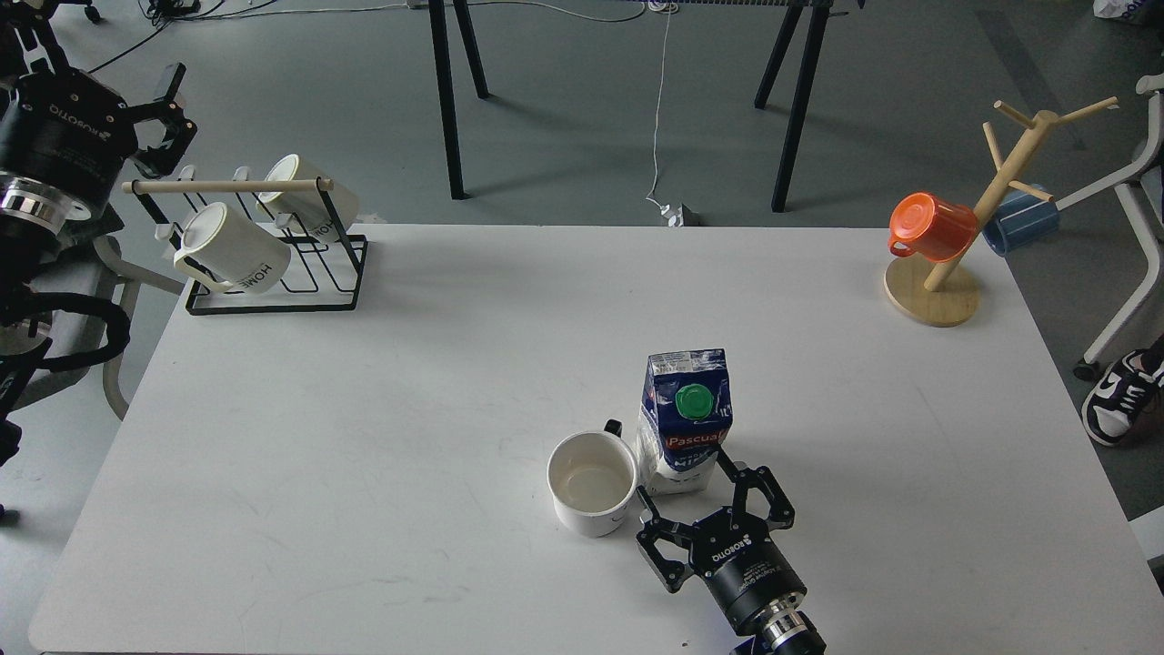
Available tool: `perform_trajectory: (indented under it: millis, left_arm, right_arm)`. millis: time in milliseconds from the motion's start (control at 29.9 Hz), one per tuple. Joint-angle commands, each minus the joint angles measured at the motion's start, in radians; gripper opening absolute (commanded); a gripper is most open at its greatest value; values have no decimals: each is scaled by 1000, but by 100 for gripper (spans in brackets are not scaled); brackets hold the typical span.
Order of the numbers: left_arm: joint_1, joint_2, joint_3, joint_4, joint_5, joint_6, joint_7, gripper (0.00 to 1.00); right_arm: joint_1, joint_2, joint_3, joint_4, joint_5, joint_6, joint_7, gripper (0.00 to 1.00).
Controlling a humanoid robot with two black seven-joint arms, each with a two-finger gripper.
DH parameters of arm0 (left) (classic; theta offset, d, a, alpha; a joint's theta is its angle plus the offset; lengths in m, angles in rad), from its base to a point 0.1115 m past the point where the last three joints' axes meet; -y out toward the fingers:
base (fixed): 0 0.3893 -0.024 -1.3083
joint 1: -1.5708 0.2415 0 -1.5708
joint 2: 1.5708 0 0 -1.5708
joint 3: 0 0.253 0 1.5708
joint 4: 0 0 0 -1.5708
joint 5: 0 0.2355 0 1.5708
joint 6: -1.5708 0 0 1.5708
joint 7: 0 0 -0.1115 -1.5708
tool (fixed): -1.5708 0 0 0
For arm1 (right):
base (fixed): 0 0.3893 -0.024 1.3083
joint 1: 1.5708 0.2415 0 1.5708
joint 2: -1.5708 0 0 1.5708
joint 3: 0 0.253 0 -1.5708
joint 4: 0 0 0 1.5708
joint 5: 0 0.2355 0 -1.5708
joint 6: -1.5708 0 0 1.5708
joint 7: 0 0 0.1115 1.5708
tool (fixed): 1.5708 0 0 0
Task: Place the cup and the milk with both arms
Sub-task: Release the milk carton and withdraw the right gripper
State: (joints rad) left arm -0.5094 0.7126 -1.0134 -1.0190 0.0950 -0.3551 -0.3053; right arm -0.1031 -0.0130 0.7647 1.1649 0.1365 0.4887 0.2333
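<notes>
Black arms; silver wrist rings; white "ROBOTIS" lettering

Bright, even overhead light, sharp focus throughout, mild glare on the white tabletop [364, 437], only soft faint shadows.

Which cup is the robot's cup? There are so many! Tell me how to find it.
Look at the white table, near its front edge, where the blue milk carton stands. The cup sits just left of it, upright and empty. It is white with a black handle, unlike the cream HOME mugs on the rack or the orange cup.
</notes>
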Motion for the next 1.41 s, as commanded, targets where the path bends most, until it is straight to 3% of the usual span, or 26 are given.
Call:
perform_trajectory:
  millis: [0,201,402,536,737,1038,1206,1373]
  left_arm:
    - [-3,4,2,-1,0,-4,0,100]
    - [-4,2,1,-1,0,-7,-1,100]
    - [6,8,-1,-3,-1,-15,-3,100]
    - [17,10,-4,-1,-11,-36,-9,100]
    - [25,-28,-11,-3,-18,-65,-5,100]
    - [58,-119,-7,-1,-17,-96,-5,100]
    - [71,-146,-11,-1,-17,-97,-3,100]
    - [71,-185,-19,0,-20,-87,-5,100]
  right_arm:
    - [-44,-34,-1,51,-2,0,0,98]
    - [-138,-174,31,148,-5,0,3,98]
    - [-142,-347,205,194,-5,0,0,98]
    - [-86,-491,303,197,-5,0,1,98]
    - [109,-588,346,156,-21,0,9,99]
    - [436,-634,312,93,-45,0,12,99]
    - [612,-599,306,-85,-46,0,28,100]
    - [638,-562,337,-189,-43,0,21,100]
